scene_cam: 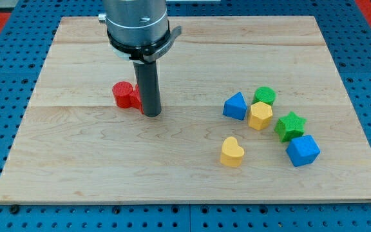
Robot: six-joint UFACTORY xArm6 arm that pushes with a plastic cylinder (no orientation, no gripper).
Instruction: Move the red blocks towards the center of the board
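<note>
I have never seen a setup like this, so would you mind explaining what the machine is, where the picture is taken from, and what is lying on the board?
Gladly. The grey cylinder at the view's top is the end of a robot arm. It has no gripper, only a straight dark rod whose lower end, my tip, slides on the wooden board and pushes blocks; nothing is held. There is one camera view, looking down at the board at a slant; where it is mounted is not on record.

My tip stands right beside the red blocks, on their right in the view, partly hiding them. Further to the view's right lie a blue block, a green cylinder, a yellow block, a green star, a second blue block and a yellow heart.
</note>
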